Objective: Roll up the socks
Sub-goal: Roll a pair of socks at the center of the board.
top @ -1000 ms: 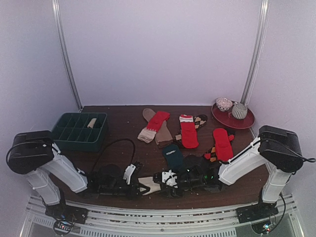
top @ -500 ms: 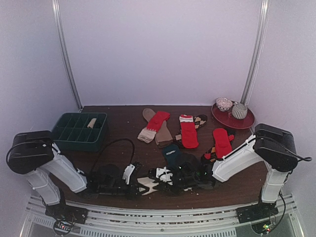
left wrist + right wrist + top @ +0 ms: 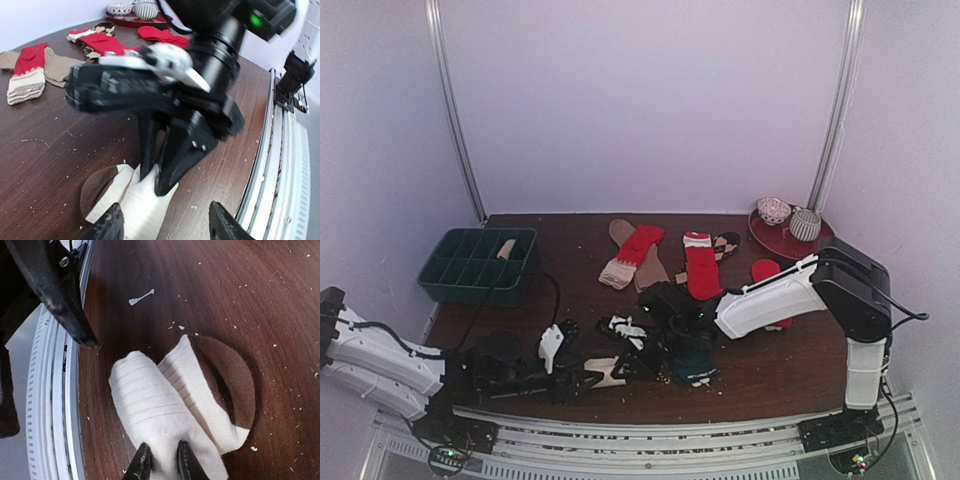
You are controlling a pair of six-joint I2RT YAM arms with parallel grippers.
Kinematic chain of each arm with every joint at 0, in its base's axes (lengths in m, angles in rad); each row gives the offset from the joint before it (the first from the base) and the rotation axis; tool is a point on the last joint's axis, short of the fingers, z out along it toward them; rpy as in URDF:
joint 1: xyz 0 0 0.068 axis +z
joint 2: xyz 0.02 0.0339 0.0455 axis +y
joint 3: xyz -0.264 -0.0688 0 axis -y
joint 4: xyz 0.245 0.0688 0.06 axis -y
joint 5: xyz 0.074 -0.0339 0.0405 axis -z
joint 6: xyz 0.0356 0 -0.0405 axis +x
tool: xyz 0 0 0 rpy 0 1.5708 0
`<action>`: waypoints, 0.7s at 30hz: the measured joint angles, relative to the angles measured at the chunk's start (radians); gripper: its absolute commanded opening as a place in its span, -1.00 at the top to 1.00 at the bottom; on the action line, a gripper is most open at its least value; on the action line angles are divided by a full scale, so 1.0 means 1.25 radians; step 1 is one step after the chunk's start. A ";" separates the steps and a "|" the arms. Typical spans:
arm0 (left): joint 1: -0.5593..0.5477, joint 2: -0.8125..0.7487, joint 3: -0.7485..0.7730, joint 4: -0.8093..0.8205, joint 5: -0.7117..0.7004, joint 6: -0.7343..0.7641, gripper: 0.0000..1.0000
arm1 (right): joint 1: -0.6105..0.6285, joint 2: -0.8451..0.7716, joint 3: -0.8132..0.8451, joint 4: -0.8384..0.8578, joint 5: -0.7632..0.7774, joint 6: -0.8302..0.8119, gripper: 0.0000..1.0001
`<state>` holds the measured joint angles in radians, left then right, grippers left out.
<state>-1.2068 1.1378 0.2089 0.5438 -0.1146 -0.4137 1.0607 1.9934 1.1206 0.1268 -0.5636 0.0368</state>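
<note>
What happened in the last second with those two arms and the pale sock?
The left fingers opened, releasing the cream sock, and that arm drew back leftward. The right fingers closed on the sock. The dark teal sock seems dragged toward the near edge. The green tray and red plate stayed put.

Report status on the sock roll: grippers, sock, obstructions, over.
Right gripper shut on cream sock, folded, brown toe showing. Left gripper open at its end, not gripping. Dark teal sock bunched close by.

Dark wood table (image 3: 570,250) between pale lavender walls (image 3: 640,100)
</note>
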 measured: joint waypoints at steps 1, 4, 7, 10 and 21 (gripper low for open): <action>-0.006 -0.004 -0.021 0.028 -0.007 0.019 -0.13 | -0.006 0.007 0.017 -0.025 -0.014 0.013 0.68; -0.014 0.020 -0.071 0.089 -0.018 0.060 -0.14 | -0.018 0.022 0.049 -0.073 -0.042 0.031 0.68; -0.019 0.075 -0.096 0.135 -0.027 0.089 -0.15 | -0.027 0.036 0.075 -0.107 -0.067 0.039 0.69; -0.026 0.129 -0.097 0.176 -0.042 0.109 -0.17 | -0.032 0.044 0.090 -0.127 -0.084 0.046 0.69; -0.030 0.329 -0.040 0.261 -0.061 0.140 0.25 | -0.037 0.046 0.095 -0.145 -0.102 0.058 0.69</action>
<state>-1.2438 1.5490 0.1585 0.8703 -0.1913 -0.2390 1.0142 2.0514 1.2392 -0.0544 -0.6907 0.1089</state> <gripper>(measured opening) 0.482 0.161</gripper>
